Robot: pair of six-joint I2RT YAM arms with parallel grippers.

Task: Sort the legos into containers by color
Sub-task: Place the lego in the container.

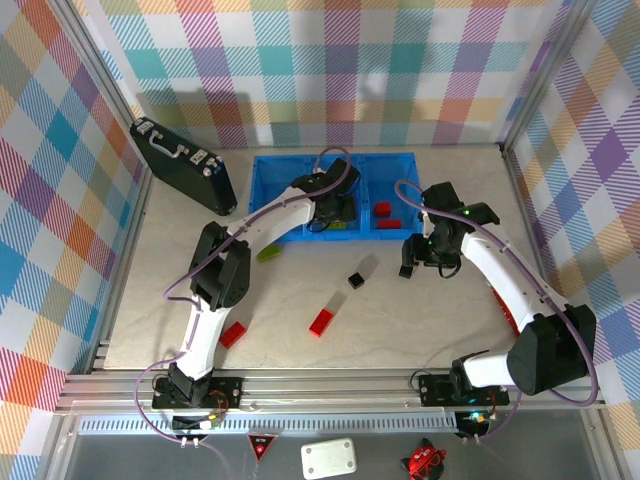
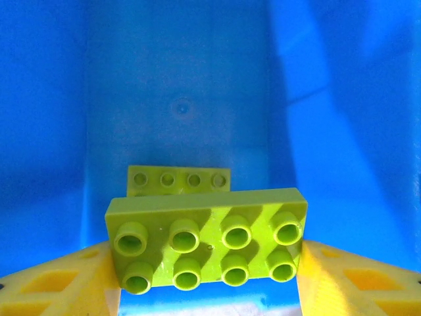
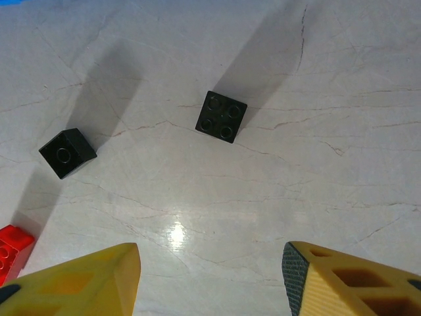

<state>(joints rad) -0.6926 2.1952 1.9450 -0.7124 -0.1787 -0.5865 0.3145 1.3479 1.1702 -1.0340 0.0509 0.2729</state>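
My left gripper (image 1: 334,212) reaches into the middle compartment of the blue tray (image 1: 268,172). In the left wrist view it (image 2: 205,255) is shut on a lime green lego (image 2: 207,243), studs toward the camera, just above the blue floor (image 2: 181,79). A second green lego (image 2: 179,179) lies on that floor behind it. Two red legos (image 1: 386,214) lie in the right compartment. My right gripper (image 1: 409,262) hangs open over bare table (image 3: 210,253), with two black legos (image 3: 222,116) (image 3: 67,153) ahead of it and a red one (image 3: 12,250) at the left.
On the table lie two black legos (image 1: 355,280), two red legos (image 1: 321,322) (image 1: 232,335) and a green one (image 1: 268,253). A black case with silver latches (image 1: 185,165) stands at the back left. Checked walls close in three sides.
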